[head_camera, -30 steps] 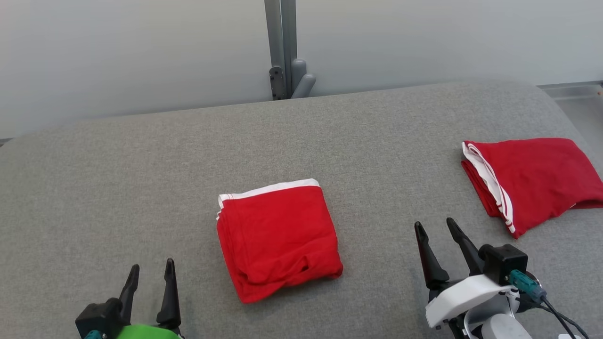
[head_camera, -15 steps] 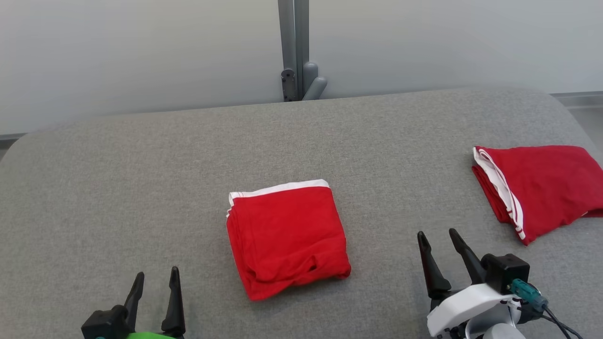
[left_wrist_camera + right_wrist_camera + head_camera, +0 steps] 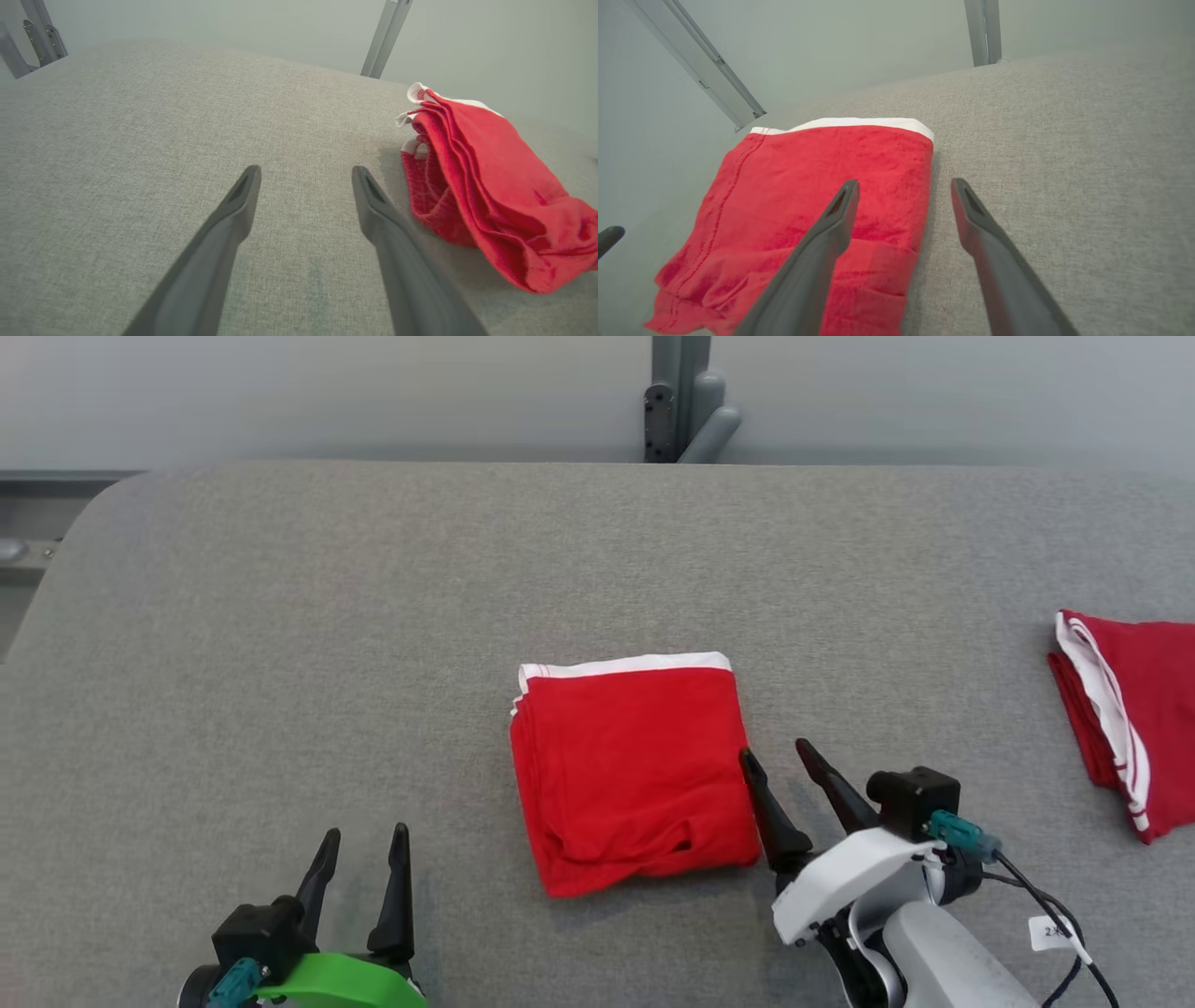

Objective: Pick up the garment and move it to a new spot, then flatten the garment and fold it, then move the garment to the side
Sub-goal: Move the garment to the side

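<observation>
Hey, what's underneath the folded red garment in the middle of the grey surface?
The folded red garment lies flat on the grey padded surface, which shows around it. Its stacked layers hide whatever lies directly beneath; nothing pokes out at the edges.

Folded red cloth garment with white band (image 3: 784,196), laid on grey woven tabletop (image 3: 1064,163). Dark two-fingered right end effector (image 3: 903,186) spread wide, one finger positioned above the garment's edge.
</observation>
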